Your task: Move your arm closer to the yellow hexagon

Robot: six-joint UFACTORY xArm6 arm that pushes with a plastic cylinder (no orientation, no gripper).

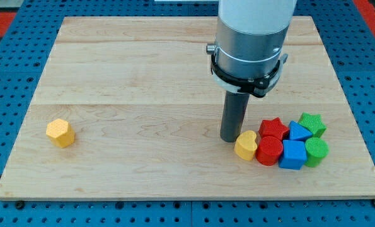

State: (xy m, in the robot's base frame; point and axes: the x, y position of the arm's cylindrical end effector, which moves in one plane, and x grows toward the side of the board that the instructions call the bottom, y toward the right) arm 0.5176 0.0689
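Observation:
The yellow hexagon (60,133) lies alone near the view's left edge of the wooden board (143,69). My tip (230,139) rests on the board far to the view's right of it, right beside the yellow heart (246,145), touching or nearly touching its left side. The rod rises from the tip into the grey arm housing (250,38) at the view's top.
A cluster sits at the view's lower right: a red star (273,128), a red cylinder (269,151), a blue cube (293,154), another blue block (299,131), a green star (312,123) and a green cylinder (316,151).

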